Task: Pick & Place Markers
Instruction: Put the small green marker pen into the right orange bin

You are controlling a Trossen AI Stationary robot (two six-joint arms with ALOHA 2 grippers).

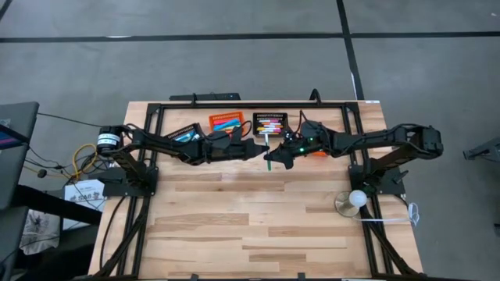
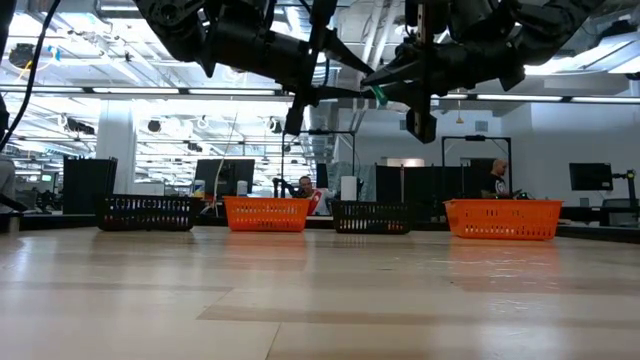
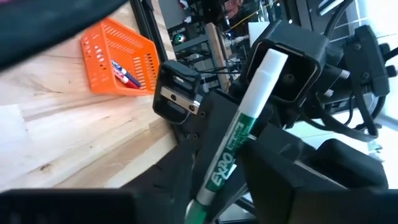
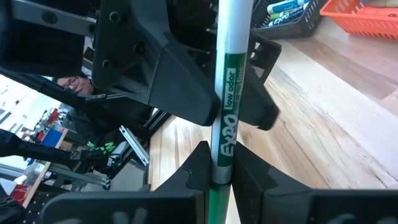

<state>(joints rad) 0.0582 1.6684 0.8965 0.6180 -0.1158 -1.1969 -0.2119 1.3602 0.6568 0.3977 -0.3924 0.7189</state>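
Mid-air handover above the worktop (image 1: 258, 234): right pincer (image 4: 221, 177) clamps the green marker (image 4: 229, 93), while left pincer (image 1: 258, 150) stands apart, letting it pass across.

The right tool (image 4: 221, 171) pinches a green-and-white marker (image 4: 229, 93) above the wooden table (image 4: 323, 124).

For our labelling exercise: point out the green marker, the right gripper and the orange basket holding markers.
green marker (image 4: 226, 124), right wrist view, on its white printed barrel.
right gripper (image 4: 219, 167), right wrist view, between its fingertips at the barrel.
orange basket (image 3: 102, 53), left wrist view, on its mesh side wall.
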